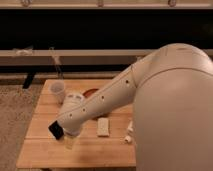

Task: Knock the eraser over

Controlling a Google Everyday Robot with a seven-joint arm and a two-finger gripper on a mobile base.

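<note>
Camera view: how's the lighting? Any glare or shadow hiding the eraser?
Camera view: the table is evenly, warmly lit, with no glare on the wood; the background behind is dark. The eraser stands out as black on pale wood; the arm, not shadow, overlaps its right side. The gripper sits low near the table's front edge, beside the eraser.

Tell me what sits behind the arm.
Only a sliver of the orange bowl shows; the rest is covered. The gripper hangs over the front of the table, beside the eraser.
</note>
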